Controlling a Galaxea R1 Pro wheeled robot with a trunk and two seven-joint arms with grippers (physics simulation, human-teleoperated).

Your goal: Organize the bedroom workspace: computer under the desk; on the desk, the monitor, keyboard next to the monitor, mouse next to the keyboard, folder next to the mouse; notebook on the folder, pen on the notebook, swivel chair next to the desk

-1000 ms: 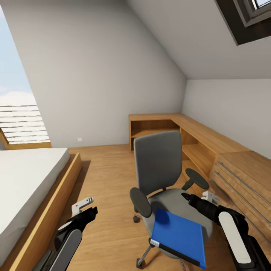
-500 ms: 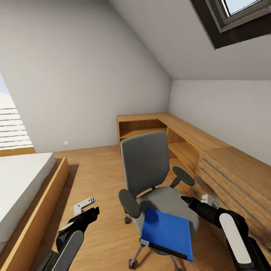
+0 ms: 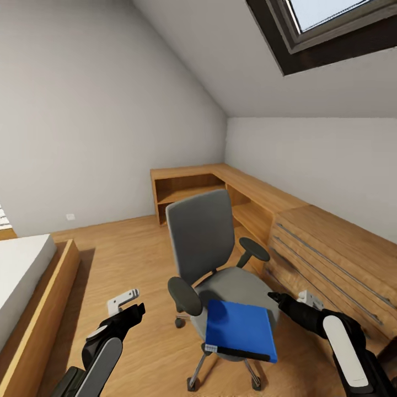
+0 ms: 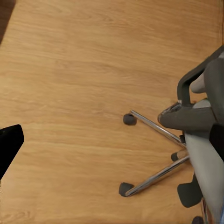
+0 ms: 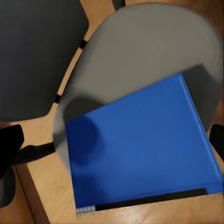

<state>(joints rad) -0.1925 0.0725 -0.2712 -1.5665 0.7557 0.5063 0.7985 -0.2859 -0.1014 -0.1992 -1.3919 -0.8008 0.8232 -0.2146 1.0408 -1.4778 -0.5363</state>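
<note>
The swivel chair (image 3: pixel 201 242) stands on the wooden floor in the middle of the head view, grey back upright, black armrests at both sides. The bright blue folder (image 3: pixel 240 330) lies flat on the front of its grey seat (image 3: pixel 242 284). My right gripper (image 3: pixel 278 299) hovers open just right of the seat, and in the right wrist view the folder (image 5: pixel 140 149) lies between its dark fingertips (image 5: pixel 9 144). My left gripper (image 3: pixel 125 307) hangs open over the floor left of the chair, with the chrome base (image 4: pixel 154 128) in its wrist view. The desk, monitor, keyboard, mouse, notebook, pen and computer are out of view.
A low wooden shelf unit (image 3: pixel 187 184) runs along the far wall and turns into a light wooden drawer chest (image 3: pixel 331 248) close on the right of the chair. A bed in a wooden frame (image 3: pixel 38 286) lies at the left. A skylight (image 3: pixel 320 22) sits in the sloped ceiling.
The whole picture has slid left, so the camera has turned right; the bed and window have mostly left the view. Both arms keep their pose, and the folder stays on the seat.
</note>
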